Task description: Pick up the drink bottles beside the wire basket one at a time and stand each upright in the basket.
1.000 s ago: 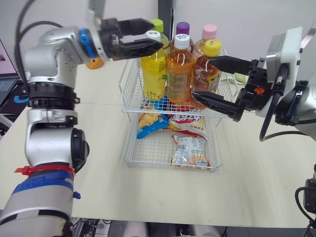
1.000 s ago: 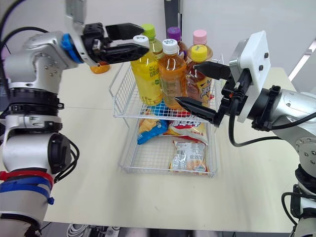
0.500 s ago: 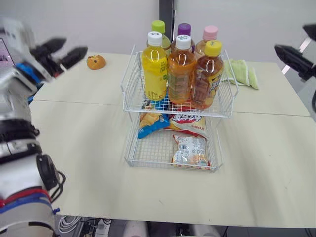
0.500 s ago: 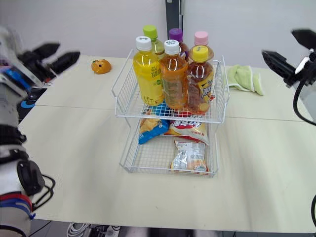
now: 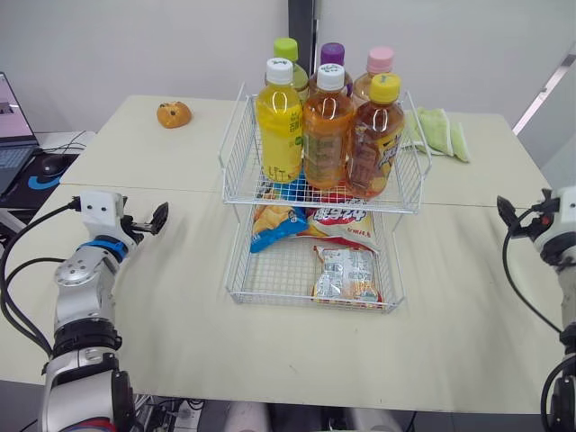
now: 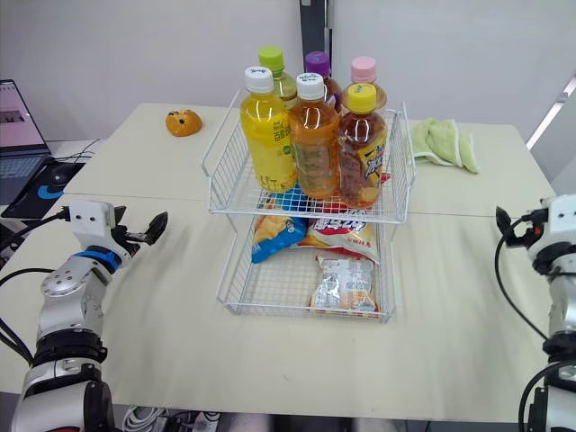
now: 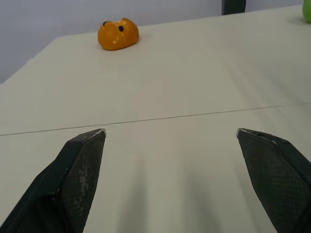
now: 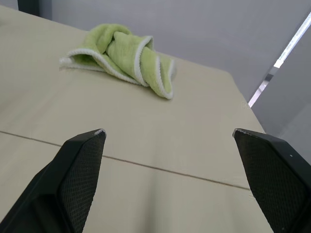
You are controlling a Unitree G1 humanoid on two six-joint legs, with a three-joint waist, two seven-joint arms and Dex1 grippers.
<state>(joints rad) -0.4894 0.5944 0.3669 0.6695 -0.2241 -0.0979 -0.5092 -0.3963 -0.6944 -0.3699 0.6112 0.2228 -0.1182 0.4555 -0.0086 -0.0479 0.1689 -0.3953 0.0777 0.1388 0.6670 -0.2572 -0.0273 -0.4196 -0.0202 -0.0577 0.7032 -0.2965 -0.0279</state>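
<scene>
Several drink bottles stand upright in the top tier of the wire basket (image 5: pixel 236 135): in front a yellow one (image 5: pixel 279 126), an orange one (image 5: pixel 326 130) and an amber one with a yellow cap (image 5: pixel 373 139), and behind them three with green, purple and pink caps. My left gripper (image 5: pixel 153 220) hangs low at the table's left side, open and holding nothing; in the left wrist view (image 7: pixel 170 131) bare table lies between its fingers. At the table's right edge my right gripper (image 5: pixel 504 209) is also open and holding nothing (image 8: pixel 168 131).
Snack packets (image 5: pixel 346 274) lie in the basket's lower tier. An orange toy (image 5: pixel 174 113) sits at the back left and a green cloth (image 5: pixel 439 130) at the back right. A laptop (image 5: pixel 9 117) stands off the left edge.
A second ago both grippers were open at the basket, the left by the yellow bottle's cap and the right around the amber bottle. Both arms have since swung out and dropped to the table's sides.
</scene>
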